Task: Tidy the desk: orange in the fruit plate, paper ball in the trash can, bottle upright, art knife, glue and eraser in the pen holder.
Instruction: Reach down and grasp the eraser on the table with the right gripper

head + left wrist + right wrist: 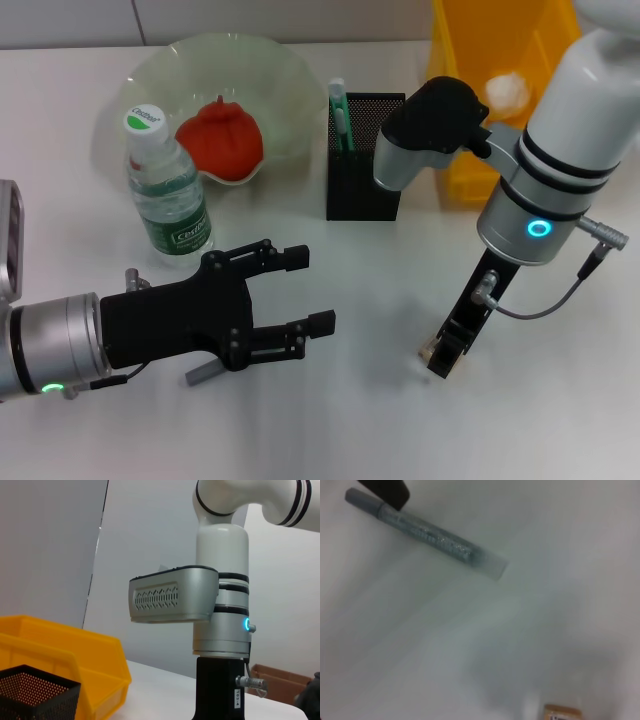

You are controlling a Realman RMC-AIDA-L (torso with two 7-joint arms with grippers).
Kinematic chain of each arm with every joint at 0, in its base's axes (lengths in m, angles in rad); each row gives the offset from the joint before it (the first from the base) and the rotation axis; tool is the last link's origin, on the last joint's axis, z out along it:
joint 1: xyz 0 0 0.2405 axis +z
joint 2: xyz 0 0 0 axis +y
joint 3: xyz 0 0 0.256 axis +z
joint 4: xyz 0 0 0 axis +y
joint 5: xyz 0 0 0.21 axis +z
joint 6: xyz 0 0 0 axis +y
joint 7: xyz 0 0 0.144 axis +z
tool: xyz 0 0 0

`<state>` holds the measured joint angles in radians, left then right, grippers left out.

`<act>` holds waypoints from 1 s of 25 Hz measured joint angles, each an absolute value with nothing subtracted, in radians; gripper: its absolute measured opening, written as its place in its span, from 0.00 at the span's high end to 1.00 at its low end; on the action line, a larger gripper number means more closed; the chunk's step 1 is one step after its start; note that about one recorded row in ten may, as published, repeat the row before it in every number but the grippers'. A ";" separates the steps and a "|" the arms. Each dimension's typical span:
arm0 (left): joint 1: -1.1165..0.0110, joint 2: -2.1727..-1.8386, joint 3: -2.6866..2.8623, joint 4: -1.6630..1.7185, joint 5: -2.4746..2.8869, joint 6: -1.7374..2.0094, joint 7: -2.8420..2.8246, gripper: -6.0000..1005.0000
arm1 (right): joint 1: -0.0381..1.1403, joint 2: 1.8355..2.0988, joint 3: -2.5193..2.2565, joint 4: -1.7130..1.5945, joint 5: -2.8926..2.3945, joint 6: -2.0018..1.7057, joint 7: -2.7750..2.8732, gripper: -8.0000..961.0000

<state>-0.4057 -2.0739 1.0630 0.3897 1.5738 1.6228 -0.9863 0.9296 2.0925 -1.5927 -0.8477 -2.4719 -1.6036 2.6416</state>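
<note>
The orange (pixel 218 140) lies in the pale-green fruit plate (pixel 285 70). The bottle (pixel 165 190) stands upright in front of the plate. The black mesh pen holder (pixel 365 165) holds a green-and-white stick (pixel 340 115). The paper ball (pixel 505 90) lies in the yellow trash can (pixel 500 40). My left gripper (pixel 305 292) is open and empty above a grey stick (pixel 203 373) on the table, art knife or glue, I cannot tell which. My right gripper (pixel 445 355) points straight down at the table beside the beige eraser (pixel 428 350). The right wrist view shows the eraser (pixel 561 712) and the grey stick (pixel 427 532).
The right arm's wrist camera (pixel 430 125) hangs over the space between pen holder and trash can. The left wrist view shows the right arm (pixel 220 605), the trash can (pixel 65 655) and the pen holder (pixel 35 690). White table (pixel 380 300) lies between the two grippers.
</note>
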 joint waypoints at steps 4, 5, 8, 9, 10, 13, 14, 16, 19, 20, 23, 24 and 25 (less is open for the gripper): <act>-0.404 -2.074 1.063 0.390 1.574 1.623 -0.986 0.21 | 0.930 2.092 -1.594 -0.842 -2.471 -1.599 2.642 0.52; -0.404 -2.074 1.063 0.390 1.574 1.623 -0.986 0.21 | 0.930 2.092 -1.594 -0.842 -2.471 -1.599 2.642 0.52; -0.406 -2.074 1.063 0.390 1.574 1.623 -0.986 0.21 | 0.930 2.092 -1.595 -0.842 -2.471 -1.599 2.641 0.52; -0.406 -2.074 1.063 0.390 1.574 1.623 -0.986 0.21 | 0.930 2.092 -1.595 -0.842 -2.471 -1.599 2.641 0.52; -0.406 -2.074 1.063 0.390 1.574 1.623 -0.986 0.21 | 0.930 2.092 -1.595 -0.842 -2.471 -1.598 2.641 0.52; -0.406 -2.074 1.063 0.390 1.574 1.623 -0.986 0.21 | 0.930 2.092 -1.595 -0.842 -2.471 -1.591 2.640 0.54; -0.406 -2.074 1.063 0.390 1.574 1.623 -0.986 0.21 | 0.929 2.092 -1.595 -0.842 -2.471 -1.588 2.640 0.54; -0.406 -2.074 1.063 0.390 1.574 1.623 -0.986 0.21 | 0.928 2.092 -1.595 -0.842 -2.471 -1.584 2.639 0.56; -0.407 -2.074 1.063 0.390 1.574 1.623 -0.986 0.21 | 0.928 2.092 -1.595 -0.842 -2.471 -1.576 2.636 0.57; -0.407 -2.074 1.063 0.390 1.574 1.623 -0.986 0.21 | 0.928 2.092 -1.595 -0.842 -2.471 -1.575 2.634 0.58; -0.407 -2.074 1.063 0.390 1.574 1.623 -0.986 0.21 | 0.929 2.092 -1.595 -0.842 -2.471 -1.574 2.632 0.60; -0.406 -2.074 1.063 0.390 1.574 1.623 -0.986 0.21 | 0.929 2.092 -1.595 -0.842 -2.471 -1.574 2.632 0.60; -0.406 -2.074 1.063 0.390 1.574 1.623 -0.986 0.21 | 0.929 2.092 -1.595 -0.842 -2.471 -1.574 2.632 0.61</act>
